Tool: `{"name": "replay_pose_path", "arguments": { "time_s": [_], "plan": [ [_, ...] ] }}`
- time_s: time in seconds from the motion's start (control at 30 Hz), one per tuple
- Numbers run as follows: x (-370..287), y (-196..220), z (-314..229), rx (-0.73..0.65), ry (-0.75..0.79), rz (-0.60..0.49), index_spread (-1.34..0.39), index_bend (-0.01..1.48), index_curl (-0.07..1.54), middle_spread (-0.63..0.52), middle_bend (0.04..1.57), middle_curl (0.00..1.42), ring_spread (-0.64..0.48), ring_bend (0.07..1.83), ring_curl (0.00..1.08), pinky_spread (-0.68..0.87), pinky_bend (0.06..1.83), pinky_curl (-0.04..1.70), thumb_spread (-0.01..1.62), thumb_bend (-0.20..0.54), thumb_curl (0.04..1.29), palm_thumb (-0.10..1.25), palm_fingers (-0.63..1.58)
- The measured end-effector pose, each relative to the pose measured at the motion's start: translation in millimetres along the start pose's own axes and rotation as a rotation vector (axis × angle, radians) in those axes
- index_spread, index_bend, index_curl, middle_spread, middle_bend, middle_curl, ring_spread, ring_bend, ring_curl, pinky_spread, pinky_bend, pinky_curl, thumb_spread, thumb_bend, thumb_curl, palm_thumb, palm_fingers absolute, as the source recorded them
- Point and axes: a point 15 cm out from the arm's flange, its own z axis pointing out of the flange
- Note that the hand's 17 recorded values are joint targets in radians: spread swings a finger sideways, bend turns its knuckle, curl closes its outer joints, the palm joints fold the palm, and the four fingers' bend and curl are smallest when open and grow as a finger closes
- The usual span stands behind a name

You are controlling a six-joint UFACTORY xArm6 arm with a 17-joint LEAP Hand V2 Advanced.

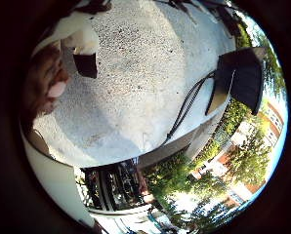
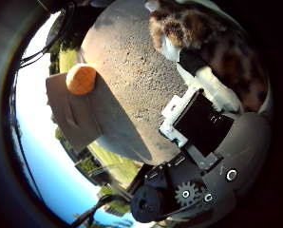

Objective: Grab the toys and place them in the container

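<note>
I see a furry toy point(image 2: 212, 38) with mottled brown, black and cream plush pressed close against the palm. The robot hand point(image 2: 198, 118), made of white plastic brackets and black blocks with a small geared wheel near its base, has its white-tipped fingers point(image 2: 212, 90) curled against the fur, so I read it as clamped on the toy. In the little-finger view the same plush shows at the edge, with a pink patch on it, next to a white and black fingertip. How much of the toy there is I can't say; most of it is cut off by the frame edge and by the fingers.

Beneath the hand is a tabletop point(image 1: 135, 83) of pale, speckled, gritty stone or concrete, rounded at its edge and lit by strong sun with soft shadows across it. On it stands a container point(image 2: 84, 118), a grey-brown box with flat, matte walls like cardboard. A round orange ball point(image 2: 81, 79) with a dimpled skin sits at its upper corner; I cannot tell if it rests on the rim or inside.

A dark flat panel point(image 1: 240, 78) stands at the far edge of the tabletop. Beyond are trees point(image 1: 243, 161), brick buildings point(image 1: 270, 122), a black railing point(image 1: 114, 187) and blue sky, so the rig is outdoors.
</note>
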Motion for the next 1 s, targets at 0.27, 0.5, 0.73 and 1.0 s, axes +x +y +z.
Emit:
{"name": "replay_pose_path", "arguments": {
  "time_s": [0.27,0.5,0.73,1.0],
  "plan": [
    [-62.5,69.8,-76.6,-0.143,0.013,-0.143,-0.80,0.73,-0.02,-0.19,1.16,0.99,-0.10,1.40,0.77,0.21,1.41,0.83,1.10,-0.014,0.64,1.01,0.94],
    [-133.5,117.7,-146.0,-0.133,-0.015,-0.288,-0.91,0.82,-0.02,-0.20,1.20,1.04,-0.11,1.44,0.80,0.18,1.44,0.90,1.13,-0.013,0.68,0.99,0.86],
    [-237.2,156.9,-181.1,-0.097,-0.041,-0.443,-0.98,0.89,-0.02,-0.20,1.23,1.07,-0.11,1.47,0.82,0.16,1.46,0.94,1.15,-0.014,0.71,0.98,0.82],
    [-360.2,162.9,-180.7,0.050,0.001,-0.591,-1.01,0.97,-0.02,-0.21,1.25,1.08,-0.11,1.48,0.83,0.14,1.47,0.98,1.15,-0.015,0.73,0.97,0.81]
  ]
}}
